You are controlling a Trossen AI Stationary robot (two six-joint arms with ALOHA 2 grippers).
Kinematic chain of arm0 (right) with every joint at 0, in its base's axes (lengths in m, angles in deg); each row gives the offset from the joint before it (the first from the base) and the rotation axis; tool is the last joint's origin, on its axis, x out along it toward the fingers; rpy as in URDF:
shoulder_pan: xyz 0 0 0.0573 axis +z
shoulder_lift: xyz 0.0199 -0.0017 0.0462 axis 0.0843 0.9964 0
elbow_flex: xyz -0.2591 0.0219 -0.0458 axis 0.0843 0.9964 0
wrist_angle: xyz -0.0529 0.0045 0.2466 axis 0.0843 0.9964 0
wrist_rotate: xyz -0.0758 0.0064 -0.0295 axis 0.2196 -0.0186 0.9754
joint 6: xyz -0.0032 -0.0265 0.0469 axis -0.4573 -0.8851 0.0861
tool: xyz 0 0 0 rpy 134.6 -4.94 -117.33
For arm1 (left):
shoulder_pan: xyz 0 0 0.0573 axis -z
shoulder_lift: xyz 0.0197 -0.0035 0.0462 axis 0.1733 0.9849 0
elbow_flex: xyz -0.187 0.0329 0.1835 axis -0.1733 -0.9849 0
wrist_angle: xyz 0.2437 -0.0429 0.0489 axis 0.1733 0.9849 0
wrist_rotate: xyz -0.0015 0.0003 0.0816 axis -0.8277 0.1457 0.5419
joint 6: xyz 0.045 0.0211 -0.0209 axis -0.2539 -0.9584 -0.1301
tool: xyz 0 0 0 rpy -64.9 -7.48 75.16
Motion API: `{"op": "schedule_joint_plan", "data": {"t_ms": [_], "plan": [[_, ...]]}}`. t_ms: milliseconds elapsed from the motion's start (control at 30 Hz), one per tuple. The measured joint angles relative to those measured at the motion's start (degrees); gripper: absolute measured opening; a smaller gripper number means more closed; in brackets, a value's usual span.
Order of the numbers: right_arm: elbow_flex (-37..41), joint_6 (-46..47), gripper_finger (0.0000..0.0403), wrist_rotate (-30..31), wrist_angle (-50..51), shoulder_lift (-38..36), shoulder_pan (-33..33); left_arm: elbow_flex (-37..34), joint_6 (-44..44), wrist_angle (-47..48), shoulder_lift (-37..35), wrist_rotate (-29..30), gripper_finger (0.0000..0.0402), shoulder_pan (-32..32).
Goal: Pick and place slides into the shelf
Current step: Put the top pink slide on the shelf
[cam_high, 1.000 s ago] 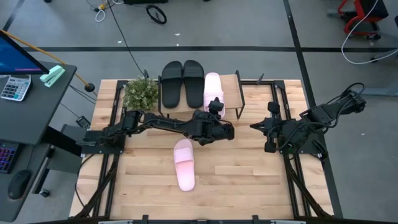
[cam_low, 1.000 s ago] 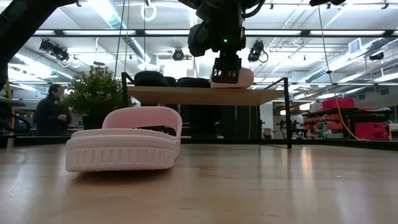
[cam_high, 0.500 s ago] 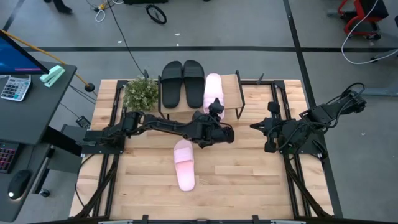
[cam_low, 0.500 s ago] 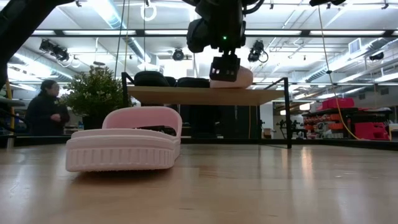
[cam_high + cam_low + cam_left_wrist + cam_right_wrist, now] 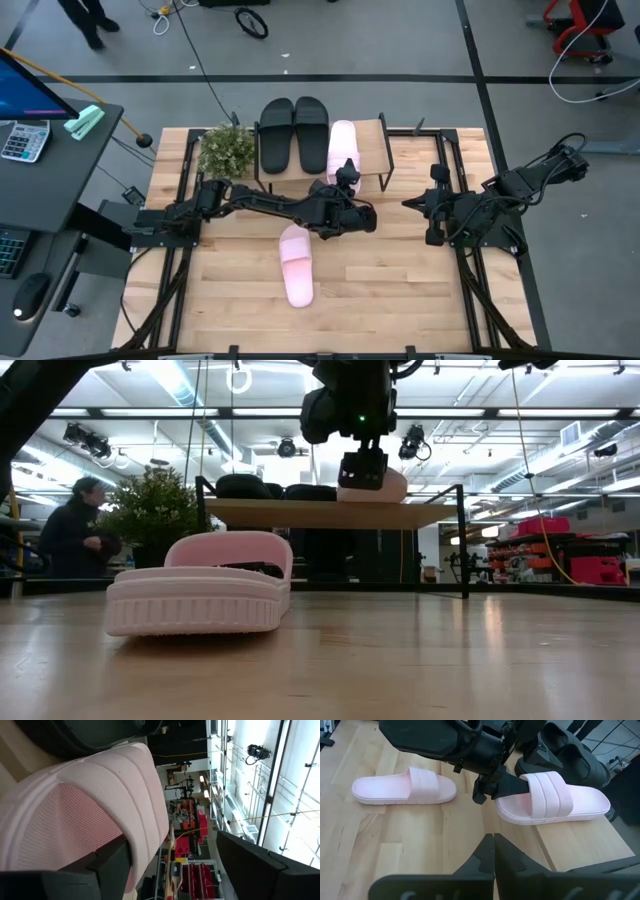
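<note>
Workshop table (image 5: 400, 290) | left gripper (image 5: 347, 172) open at shelved pink slide (image 5: 342, 140) | no legible writing

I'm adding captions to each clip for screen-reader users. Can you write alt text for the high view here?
From above, the left gripper sits open at the toe of a pink slide lying on the shelf beside two black slides. A second pink slide lies on the slatted table, and the right gripper waits shut at the right.
</note>
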Motion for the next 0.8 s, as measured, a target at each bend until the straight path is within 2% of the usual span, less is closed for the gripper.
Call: {"op": "schedule_joint_plan", "data": {"t_ms": [800], "plan": [[0.0,-0.04,0.0,-0.36,0.02,0.0,0.0,0.0,-0.07,-0.55,0.0,0.22,0.0291,-0.26]]}}
